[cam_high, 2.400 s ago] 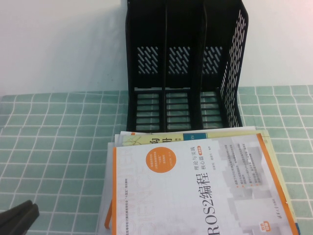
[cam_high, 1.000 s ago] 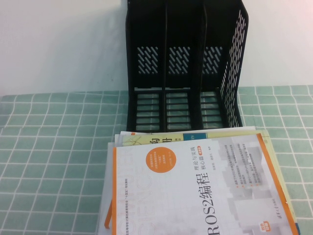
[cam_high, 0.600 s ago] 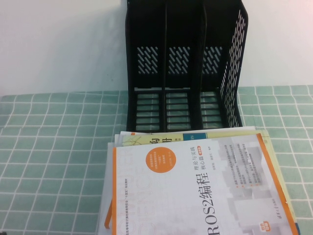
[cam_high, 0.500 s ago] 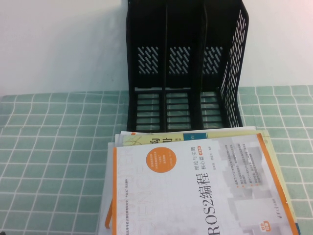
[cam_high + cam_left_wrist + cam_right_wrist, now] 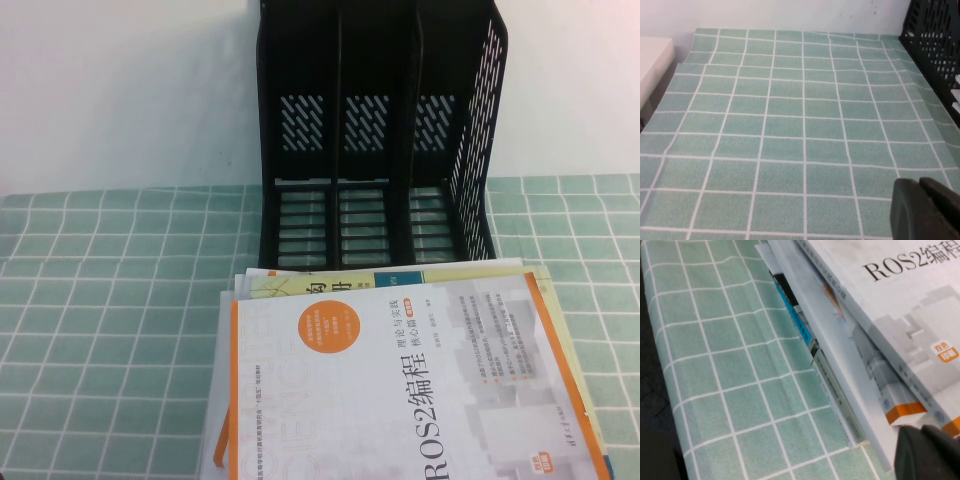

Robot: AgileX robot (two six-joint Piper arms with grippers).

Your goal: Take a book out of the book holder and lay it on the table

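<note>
The black three-slot book holder (image 5: pixel 375 140) stands at the back of the table with all slots empty. Its side also shows in the left wrist view (image 5: pixel 935 45). In front of it lies a stack of books, topped by a white and orange book titled "ROS2" (image 5: pixel 400 380). My left gripper (image 5: pixel 919 182) is shut and empty above bare tablecloth, left of the holder. My right gripper (image 5: pixel 923 430) is shut and empty, just off the near right corner of the ROS2 book (image 5: pixel 900 315). Neither gripper shows in the high view.
A green checked tablecloth (image 5: pixel 100 300) covers the table. Lower books of the stack (image 5: pixel 812 347) stick out at its side. The cloth's edge and dark floor (image 5: pixel 650 405) lie in front of the stack. A white wall stands behind the holder.
My left gripper, at the bottom left corner of the high view 2.4 s ago, has left that view. The books and holder have not moved.
</note>
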